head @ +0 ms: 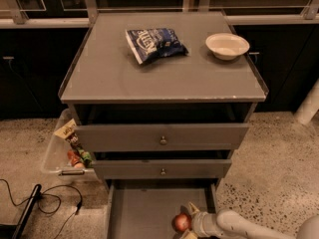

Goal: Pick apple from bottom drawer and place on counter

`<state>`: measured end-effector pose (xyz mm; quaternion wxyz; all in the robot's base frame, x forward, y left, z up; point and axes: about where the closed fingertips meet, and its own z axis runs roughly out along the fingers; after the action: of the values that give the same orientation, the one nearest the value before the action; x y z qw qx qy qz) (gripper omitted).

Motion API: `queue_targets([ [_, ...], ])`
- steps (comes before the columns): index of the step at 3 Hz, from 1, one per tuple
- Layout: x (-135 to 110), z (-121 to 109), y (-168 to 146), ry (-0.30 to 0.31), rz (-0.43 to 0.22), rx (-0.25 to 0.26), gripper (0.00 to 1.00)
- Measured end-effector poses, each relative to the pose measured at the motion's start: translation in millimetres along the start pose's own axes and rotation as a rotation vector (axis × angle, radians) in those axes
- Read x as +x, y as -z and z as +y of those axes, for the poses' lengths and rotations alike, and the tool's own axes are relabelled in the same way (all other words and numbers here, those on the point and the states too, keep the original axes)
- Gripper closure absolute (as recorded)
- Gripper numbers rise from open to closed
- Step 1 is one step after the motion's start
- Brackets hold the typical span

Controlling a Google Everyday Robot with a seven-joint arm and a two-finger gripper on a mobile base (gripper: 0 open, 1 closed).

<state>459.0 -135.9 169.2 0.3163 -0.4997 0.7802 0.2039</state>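
The bottom drawer (144,208) is pulled open at the foot of the cabinet, a grey flat tray. The small red apple (180,222) lies in its right front part. My gripper (189,222) comes in from the lower right on a white arm and sits right at the apple, with one fingertip above it and one below at the frame's bottom edge. The counter (124,71) is the broad grey top of the cabinet above.
A blue snack bag (154,44) and a white bowl (227,45) lie on the counter. Two grey drawer fronts with knobs (163,140) are above the open drawer. A clear bin of snacks (67,151) stands at the left, cables (45,203) on the floor.
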Motion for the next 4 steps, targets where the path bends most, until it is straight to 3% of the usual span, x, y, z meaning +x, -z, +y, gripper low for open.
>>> queue_targets([
  [2, 19.3, -2.4, -18.3, 0.013, -0.031, 0.008, 0.00],
  [4, 19.5, -2.6, -18.6, 0.013, -0.031, 0.008, 0.42],
])
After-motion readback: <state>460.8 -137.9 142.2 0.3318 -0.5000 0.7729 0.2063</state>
